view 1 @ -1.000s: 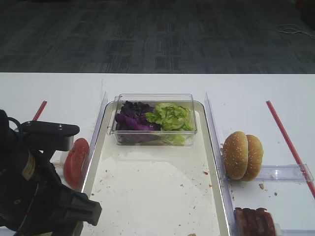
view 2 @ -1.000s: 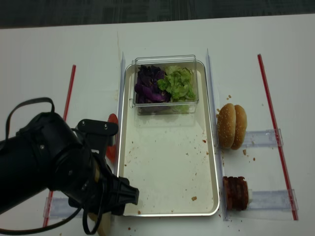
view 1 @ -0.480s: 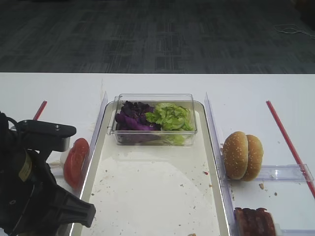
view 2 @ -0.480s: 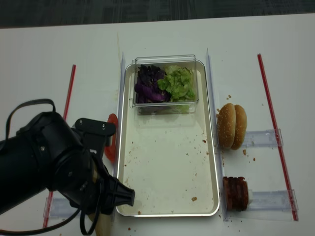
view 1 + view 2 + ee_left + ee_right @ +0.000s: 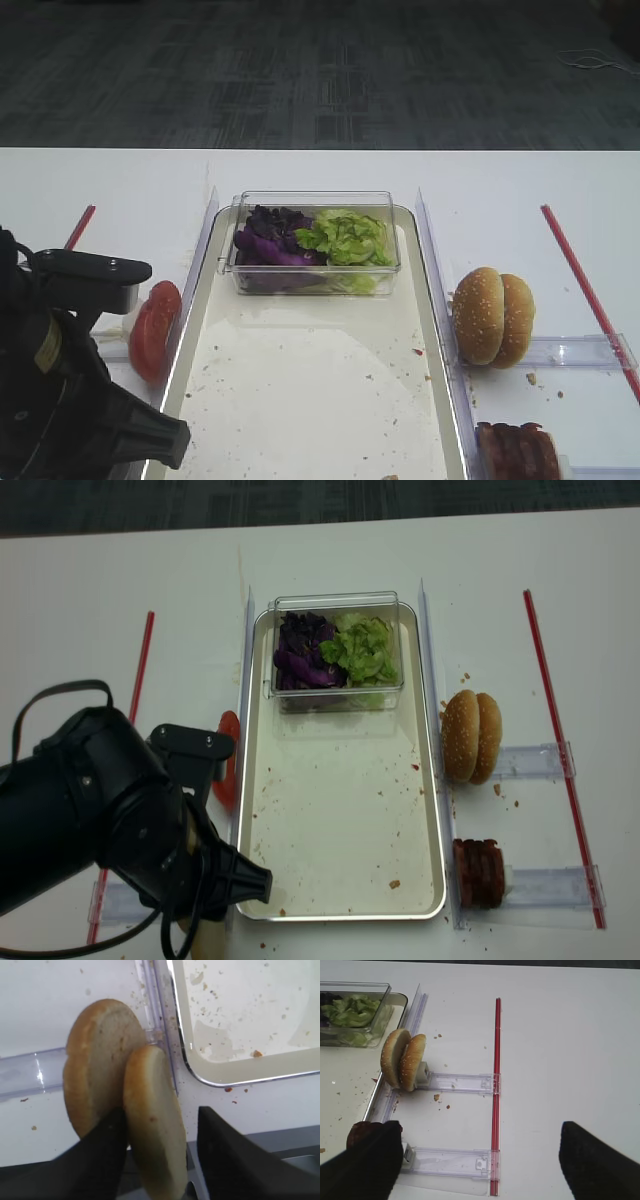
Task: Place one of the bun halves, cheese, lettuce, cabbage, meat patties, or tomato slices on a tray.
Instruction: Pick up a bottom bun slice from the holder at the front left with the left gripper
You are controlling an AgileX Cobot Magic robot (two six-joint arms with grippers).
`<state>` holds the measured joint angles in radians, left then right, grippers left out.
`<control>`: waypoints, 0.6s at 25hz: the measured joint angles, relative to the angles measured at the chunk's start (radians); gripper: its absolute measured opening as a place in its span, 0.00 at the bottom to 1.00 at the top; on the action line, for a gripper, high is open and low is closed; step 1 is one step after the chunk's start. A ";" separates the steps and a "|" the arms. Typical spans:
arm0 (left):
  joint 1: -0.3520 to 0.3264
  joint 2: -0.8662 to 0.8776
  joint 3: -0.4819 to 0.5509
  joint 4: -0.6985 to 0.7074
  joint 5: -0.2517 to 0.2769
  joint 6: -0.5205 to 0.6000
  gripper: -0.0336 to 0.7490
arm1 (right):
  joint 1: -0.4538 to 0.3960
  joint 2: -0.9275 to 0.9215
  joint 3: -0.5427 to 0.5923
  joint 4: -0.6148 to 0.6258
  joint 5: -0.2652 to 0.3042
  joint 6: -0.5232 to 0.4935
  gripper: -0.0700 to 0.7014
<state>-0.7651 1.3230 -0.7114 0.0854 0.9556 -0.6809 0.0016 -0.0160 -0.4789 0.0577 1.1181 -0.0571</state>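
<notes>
Jaws of the left gripper [image 5: 157,1160] straddle the nearer bun half [image 5: 154,1125], one dark finger on each flat side, and they are not pinching it yet; that half stands on edge in the clear side rack [image 5: 30,1072] just outside the tray's [image 5: 235,1076] near left corner, leaning against the second half [image 5: 95,1065] behind it. Standing the halves upright in the rack is what lets a finger slide down on each face, so a plain squeeze should do for the pick. From above, the arm's black bulk hides most of the bun halves. Over on the other side, the right gripper [image 5: 480,1160] hangs with its jaws spread wide and nothing between them, clear of the far rack with the meat patties [image 5: 478,872] and the sesame buns [image 5: 471,736]. Lettuce [image 5: 362,650] and cabbage [image 5: 303,650] sit in the clear box [image 5: 335,600] at the tray's far end; tomato slices [image 5: 226,770] stand at its left edge. Nothing is laid on the tray's crumbed floor yet, so my read is a lift and a short carry over the rim comes next.
</notes>
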 joint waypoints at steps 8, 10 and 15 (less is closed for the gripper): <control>0.000 0.045 0.000 -0.017 0.006 0.006 0.45 | 0.000 0.000 0.000 0.000 0.000 0.000 0.95; 0.000 0.048 0.000 -0.017 0.006 0.010 0.42 | 0.000 0.000 0.000 0.000 0.000 0.000 0.95; 0.000 0.050 0.000 -0.017 0.008 0.021 0.32 | 0.000 0.000 0.000 0.000 0.000 0.000 0.95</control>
<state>-0.7651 1.3728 -0.7114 0.0686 0.9641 -0.6601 0.0016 -0.0160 -0.4789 0.0577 1.1181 -0.0571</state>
